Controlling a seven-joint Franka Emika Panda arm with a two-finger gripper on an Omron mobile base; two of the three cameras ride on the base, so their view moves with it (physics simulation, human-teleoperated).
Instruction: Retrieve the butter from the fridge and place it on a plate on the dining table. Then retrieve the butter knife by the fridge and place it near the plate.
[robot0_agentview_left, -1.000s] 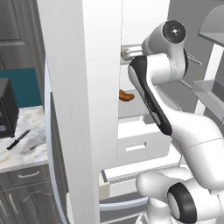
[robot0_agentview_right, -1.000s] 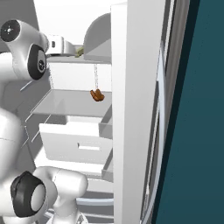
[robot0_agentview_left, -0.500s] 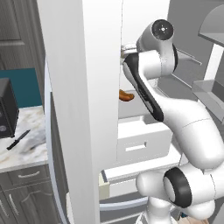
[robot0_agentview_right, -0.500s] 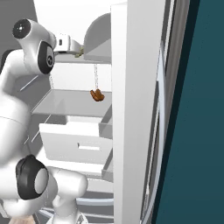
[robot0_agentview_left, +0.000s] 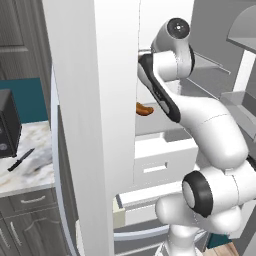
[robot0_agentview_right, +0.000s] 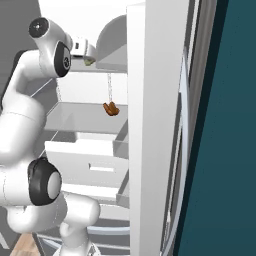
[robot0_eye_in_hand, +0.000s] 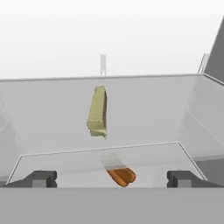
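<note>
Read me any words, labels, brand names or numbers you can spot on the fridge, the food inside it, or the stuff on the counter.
None: no readable text anywhere.
The fridge door and white interior are blank.
The butter and the orange-brown sausage carry no label.
The butter knife and the dark appliance on the counter show no readable markings.

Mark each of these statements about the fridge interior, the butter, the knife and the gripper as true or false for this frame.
1. The gripper is shut on the butter. False: its jaws stand open and hold nothing.
2. The butter lies on a fridge shelf, ahead of the gripper. True.
3. The orange-brown sausage sits on a lower shelf than the butter. True.
4. The butter knife lies inside the fridge. False: it lies on the marbled counter beside the fridge.
</note>
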